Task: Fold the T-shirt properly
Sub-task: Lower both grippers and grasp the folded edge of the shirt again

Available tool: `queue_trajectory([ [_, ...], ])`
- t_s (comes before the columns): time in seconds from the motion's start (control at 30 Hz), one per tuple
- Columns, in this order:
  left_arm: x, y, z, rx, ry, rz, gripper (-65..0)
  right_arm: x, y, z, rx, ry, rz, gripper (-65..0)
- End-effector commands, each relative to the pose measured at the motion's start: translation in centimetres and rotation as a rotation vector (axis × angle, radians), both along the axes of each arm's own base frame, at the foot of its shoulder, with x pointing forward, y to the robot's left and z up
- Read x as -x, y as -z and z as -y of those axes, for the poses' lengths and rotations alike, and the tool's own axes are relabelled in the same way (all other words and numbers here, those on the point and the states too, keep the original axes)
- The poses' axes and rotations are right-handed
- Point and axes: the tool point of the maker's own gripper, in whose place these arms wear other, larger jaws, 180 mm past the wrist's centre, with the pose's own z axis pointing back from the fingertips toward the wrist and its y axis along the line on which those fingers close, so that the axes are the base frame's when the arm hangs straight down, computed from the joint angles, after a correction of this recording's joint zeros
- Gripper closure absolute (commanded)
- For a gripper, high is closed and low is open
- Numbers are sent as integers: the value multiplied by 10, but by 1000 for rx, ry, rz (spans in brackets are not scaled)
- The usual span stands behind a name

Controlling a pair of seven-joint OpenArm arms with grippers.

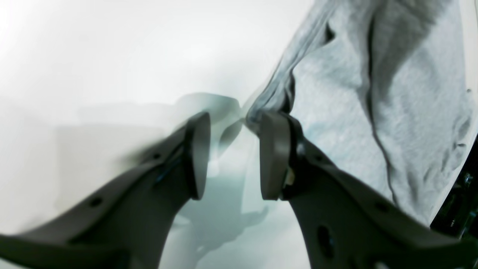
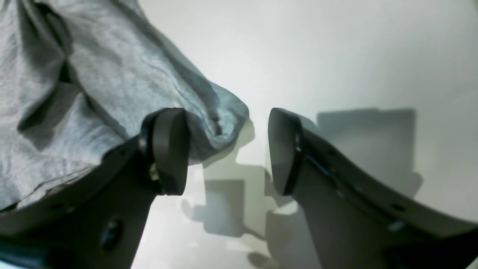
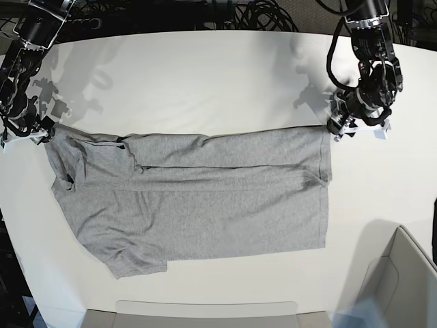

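The grey T-shirt (image 3: 198, 205) lies spread on the white table (image 3: 205, 75), its far long edge folded down toward the middle; no lettering shows. My left gripper (image 3: 339, 128) is open at the shirt's far right corner. In the left wrist view the left gripper (image 1: 235, 157) is open and the shirt's corner (image 1: 336, 93) touches the tip of one finger (image 1: 274, 157). My right gripper (image 3: 42, 134) is open at the shirt's far left corner. In the right wrist view the right gripper (image 2: 226, 149) is open and a shirt corner (image 2: 220, 116) bulges into the gap beside one finger (image 2: 168, 149).
A grey box (image 3: 403, 280) stands at the front right corner. A flat grey tray (image 3: 205, 311) lies along the front edge. Black cables (image 3: 205, 14) run behind the table's far edge.
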Motion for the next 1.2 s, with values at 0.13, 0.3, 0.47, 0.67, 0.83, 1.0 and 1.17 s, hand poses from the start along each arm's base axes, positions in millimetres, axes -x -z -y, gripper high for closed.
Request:
queue_trajectory([
  [0.13,-15,-12,0,-19,42,61,-236,-10,-17,10,32,-1,48,-333],
  [0.3,-22,-8,-2,-17,54,77,-236,-10,-16,8,28,-2,46,-333],
  [0.47,-26,-12,-3,-28,46,101,-236,-10,-17,10,31,-2,46,-333],
  [0.67,-34,-27,6,-31,59,156,-236,-10,-17,10,31,-2,46,-333],
  [0.83,-37,-14,9,-6,56,120,-236,-11,-18,10,33,-2,48,-333],
  [1.0,-39,-10,23,1,93,113,-236,-12,-19,10,33,-2,51,-333],
  [1.17,-40,-1,25,27,93,82,-245,-12,-18,10,32,-1,50,-333],
])
